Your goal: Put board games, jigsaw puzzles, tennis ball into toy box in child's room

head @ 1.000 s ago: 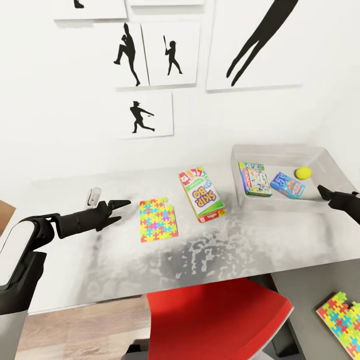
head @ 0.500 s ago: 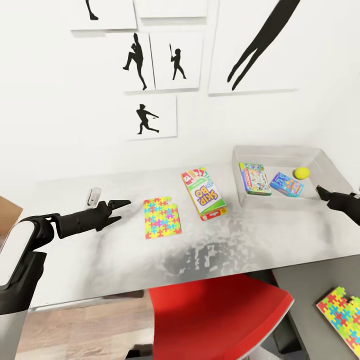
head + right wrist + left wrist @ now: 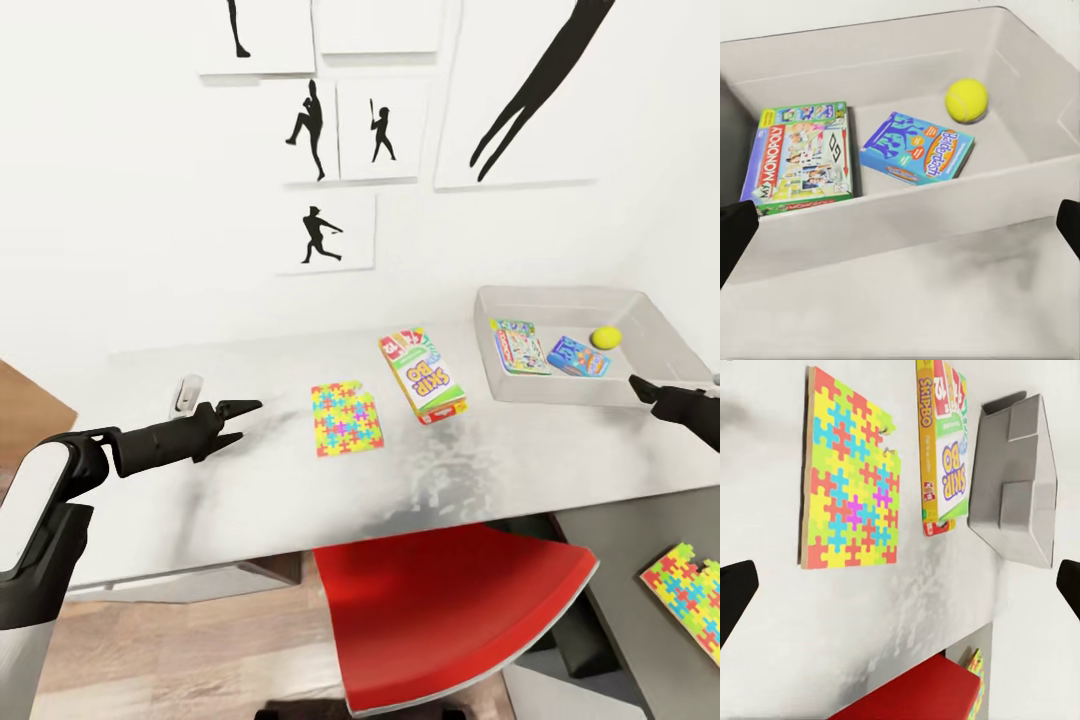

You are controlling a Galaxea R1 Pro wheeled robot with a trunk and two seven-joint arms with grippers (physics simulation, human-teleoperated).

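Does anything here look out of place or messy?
Slightly. One jigsaw puzzle lies apart on the lower dark section by the red chair, while the other puzzle and the SKIP BO box lie askew on the table, outside the toy box.

My head view has swung left and back: the pale-grey-topped table (image 3: 300, 480) and light-grey flared toy box (image 3: 650, 330) sit further off; brown floor patch (image 3: 30, 405) now larger at left; no objects displaced.

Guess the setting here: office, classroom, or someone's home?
Most likely a child's bedroom or playroom at home: baseball-player silhouette prints on the wall, a desk strewn with a jigsaw puzzle and a Skip-Bo game, and a toy box holding more games and a tennis ball.
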